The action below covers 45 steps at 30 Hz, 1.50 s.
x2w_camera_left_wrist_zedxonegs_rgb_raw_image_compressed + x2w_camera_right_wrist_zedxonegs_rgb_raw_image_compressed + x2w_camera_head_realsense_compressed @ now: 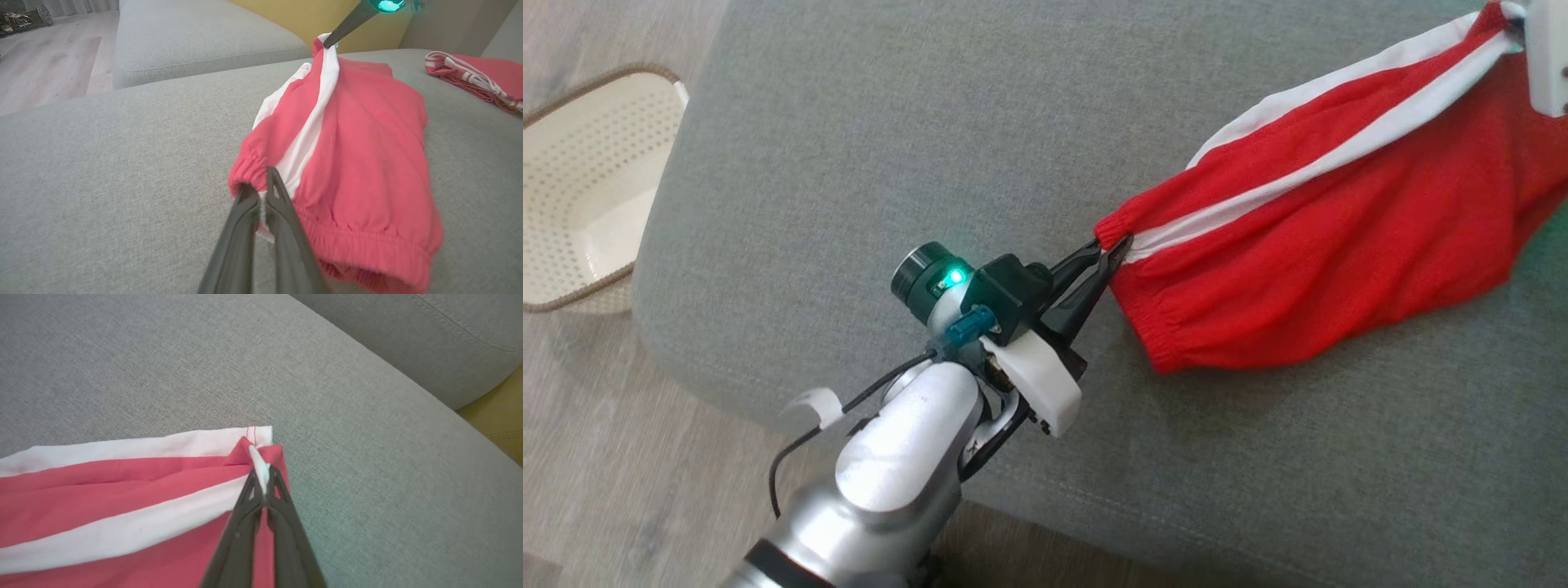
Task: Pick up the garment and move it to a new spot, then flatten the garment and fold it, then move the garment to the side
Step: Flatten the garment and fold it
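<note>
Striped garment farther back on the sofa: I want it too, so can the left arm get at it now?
Probably not yet: left pincer is shut on the red shorts; only bare cushion lies before the striped garment.

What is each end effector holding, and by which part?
Both hold the red shorts: left end effector at the waistband, right end effector at the hem corner.

We identify the setting as a home living room. We base this on the grey upholstered sofa (915, 131) with stitched seat cushions, the wood-look plank floor (613, 474), and the perforated cream laundry basket (580, 163) standing beside it.
</note>
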Motion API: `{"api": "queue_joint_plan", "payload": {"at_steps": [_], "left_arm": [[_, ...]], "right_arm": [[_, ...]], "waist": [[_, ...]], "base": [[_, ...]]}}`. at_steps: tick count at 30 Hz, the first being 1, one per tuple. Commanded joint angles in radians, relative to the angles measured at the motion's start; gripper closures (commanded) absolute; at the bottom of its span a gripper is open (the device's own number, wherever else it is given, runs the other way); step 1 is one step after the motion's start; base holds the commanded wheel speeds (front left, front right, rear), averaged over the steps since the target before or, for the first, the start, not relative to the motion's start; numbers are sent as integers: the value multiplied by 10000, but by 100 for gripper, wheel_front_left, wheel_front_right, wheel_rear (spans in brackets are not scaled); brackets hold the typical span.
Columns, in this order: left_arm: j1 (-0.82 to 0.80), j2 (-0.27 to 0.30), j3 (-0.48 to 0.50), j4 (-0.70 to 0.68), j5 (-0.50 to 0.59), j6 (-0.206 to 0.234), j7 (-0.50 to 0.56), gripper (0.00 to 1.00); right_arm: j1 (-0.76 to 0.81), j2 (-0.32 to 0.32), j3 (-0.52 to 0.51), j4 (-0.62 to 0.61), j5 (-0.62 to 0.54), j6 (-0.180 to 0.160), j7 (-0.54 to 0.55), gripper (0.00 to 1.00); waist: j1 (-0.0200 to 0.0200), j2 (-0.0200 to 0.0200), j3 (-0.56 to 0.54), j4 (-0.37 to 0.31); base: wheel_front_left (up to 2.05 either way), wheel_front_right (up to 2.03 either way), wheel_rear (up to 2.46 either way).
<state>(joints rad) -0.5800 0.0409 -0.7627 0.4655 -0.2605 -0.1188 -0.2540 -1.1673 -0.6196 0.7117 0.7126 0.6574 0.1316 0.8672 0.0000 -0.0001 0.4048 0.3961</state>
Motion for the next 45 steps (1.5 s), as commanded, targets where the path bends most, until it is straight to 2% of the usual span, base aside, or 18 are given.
{"api": "queue_joint_plan", "payload": {"at_steps": [1,2,3,4,5,6,7,12,16,19,24,25,32,39,45], "left_arm": [[-407,106,374,-308,-79,-5,-76,100],[-436,102,384,-333,-102,1,-76,100],[-463,100,374,-390,-155,17,-76,90],[-487,98,376,-459,-219,73,-76,59],[-517,97,374,-536,-251,146,-76,0],[-542,97,349,-573,-272,189,-77,0],[-577,96,328,-598,-271,239,-77,0],[-660,95,556,-829,-356,619,-77,0],[-581,94,796,-739,-281,719,-77,0],[-451,94,1153,-667,-215,861,-77,0],[-38,94,2201,-834,-217,1188,-77,0],[-38,94,2201,-834,-217,1188,-77,0],[868,211,3728,-1433,-71,1399,-78,0],[2083,280,4859,-2101,191,1471,-78,0],[3050,184,5505,-2611,251,1489,-78,0]], "right_arm": [[-323,-105,37,-226,-77,-9,-39,100],[-370,-119,136,-194,-90,-9,-74,100],[-420,-132,221,-151,-109,-9,-119,100],[-468,-142,278,-73,-133,-9,-169,100],[-519,-143,312,28,-171,-9,-231,95],[-584,-137,351,100,-265,-9,-381,60],[-666,-130,343,188,-387,-9,-637,0],[-860,198,230,871,-791,-9,-1730,0],[-874,393,244,1299,-991,-9,-2496,0],[-800,576,169,1521,-1111,-9,-3487,0],[-288,914,-2,1536,-1092,-9,-5754,0],[-288,914,-2,1536,-1092,-9,-5754,0],[954,1341,-250,1471,-1037,-9,-8426,0],[2453,1869,-773,1269,-1513,-9,-10425,0],[3837,2286,-1617,776,-2320,-9,-11073,0]], "waist": [[0,1,107,79],[0,1,150,99],[0,1,193,111],[0,1,228,120],[0,1,263,126],[0,1,298,128],[0,1,335,129],[0,1,388,52],[0,1,232,-161],[0,1,15,-384],[0,1,-539,-902],[0,1,-539,-902],[0,1,-1488,-1857],[0,1,-2264,-2976],[0,1,-2699,-3623]], "base": [[0,0,0],[0,0,0],[0,0,0],[0,0,0],[0,0,0],[0,0,0],[0,0,0],[0,0,0],[0,0,0],[0,0,0],[0,0,0],[0,0,0],[0,0,0],[0,0,0],[0,0,0]]}}
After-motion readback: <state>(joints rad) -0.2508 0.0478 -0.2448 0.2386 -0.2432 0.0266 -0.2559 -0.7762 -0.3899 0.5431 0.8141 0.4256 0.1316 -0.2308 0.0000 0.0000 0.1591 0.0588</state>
